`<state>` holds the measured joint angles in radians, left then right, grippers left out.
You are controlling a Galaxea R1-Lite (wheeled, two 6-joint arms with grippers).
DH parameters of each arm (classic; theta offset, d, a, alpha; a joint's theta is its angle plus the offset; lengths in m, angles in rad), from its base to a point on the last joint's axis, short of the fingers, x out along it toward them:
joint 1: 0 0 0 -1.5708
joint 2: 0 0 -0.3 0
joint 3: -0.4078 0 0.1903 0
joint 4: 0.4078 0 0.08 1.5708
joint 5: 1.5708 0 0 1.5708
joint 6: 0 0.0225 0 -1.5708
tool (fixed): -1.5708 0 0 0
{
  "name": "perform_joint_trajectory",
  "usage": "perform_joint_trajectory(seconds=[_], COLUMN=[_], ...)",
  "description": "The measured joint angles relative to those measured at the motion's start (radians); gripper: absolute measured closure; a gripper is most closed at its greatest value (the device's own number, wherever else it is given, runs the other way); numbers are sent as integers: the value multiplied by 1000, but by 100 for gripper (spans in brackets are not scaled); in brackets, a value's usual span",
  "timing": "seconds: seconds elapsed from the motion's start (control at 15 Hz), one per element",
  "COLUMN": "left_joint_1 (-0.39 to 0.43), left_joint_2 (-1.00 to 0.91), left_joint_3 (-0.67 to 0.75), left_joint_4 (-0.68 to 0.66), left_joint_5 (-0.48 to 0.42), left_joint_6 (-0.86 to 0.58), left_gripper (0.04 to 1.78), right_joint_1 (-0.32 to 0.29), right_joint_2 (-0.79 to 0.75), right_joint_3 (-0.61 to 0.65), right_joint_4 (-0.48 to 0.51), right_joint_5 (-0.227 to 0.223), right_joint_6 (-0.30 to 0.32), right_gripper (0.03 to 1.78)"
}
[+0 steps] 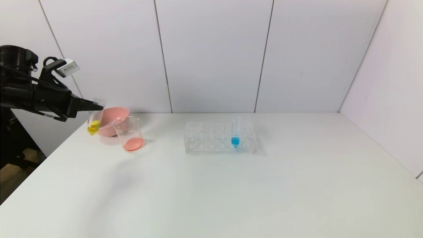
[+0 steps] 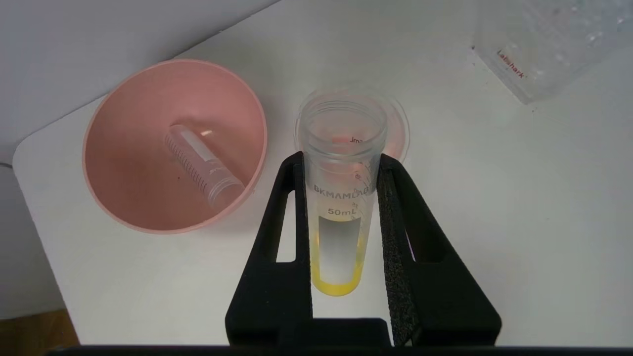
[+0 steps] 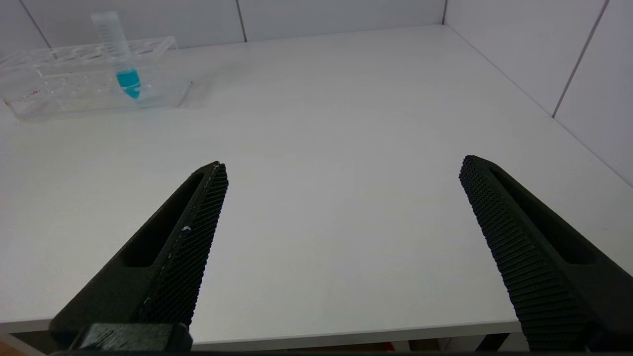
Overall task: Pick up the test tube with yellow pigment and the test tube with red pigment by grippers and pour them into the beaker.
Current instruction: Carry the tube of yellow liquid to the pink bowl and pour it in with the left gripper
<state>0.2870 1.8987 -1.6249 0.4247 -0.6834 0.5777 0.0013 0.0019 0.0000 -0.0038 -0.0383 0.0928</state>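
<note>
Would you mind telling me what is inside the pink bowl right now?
The pink bowl holds one clear tube lying on its side, apparently empty. From the head view, the yellow tube and beaker hide its interior.

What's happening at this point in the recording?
The left gripper is shut on the test tube with yellow pigment, holding it up beside the pink bowl and near the beaker. The yellow liquid sits in the tube's tip, not yet poured. The beaker already holds reddish liquid, and an empty tube lies in the bowl. A blue-tipped tube stands in the clear rack. The right gripper hangs open over bare table.
</note>
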Motion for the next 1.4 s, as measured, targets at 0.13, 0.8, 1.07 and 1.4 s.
perform_joint_trajectory(seconds=[0.13,0.8,1.07,1.4], left_joint_1=[-33,-167,-220,-303], left_joint_2=[20,126,144,167], left_joint_3=[-97,-368,-378,-380], left_joint_4=[134,472,467,447], left_joint_5=[82,437,584,751], left_joint_6=[63,311,335,362], left_gripper=[139,139,139,139], right_joint_1=[0,0,0,0], right_joint_2=[0,0,0,0], right_joint_3=[0,0,0,0], right_joint_4=[0,0,0,0], right_joint_5=[0,1,0,0], right_joint_6=[0,0,0,0], right_gripper=[10,10,10,10])
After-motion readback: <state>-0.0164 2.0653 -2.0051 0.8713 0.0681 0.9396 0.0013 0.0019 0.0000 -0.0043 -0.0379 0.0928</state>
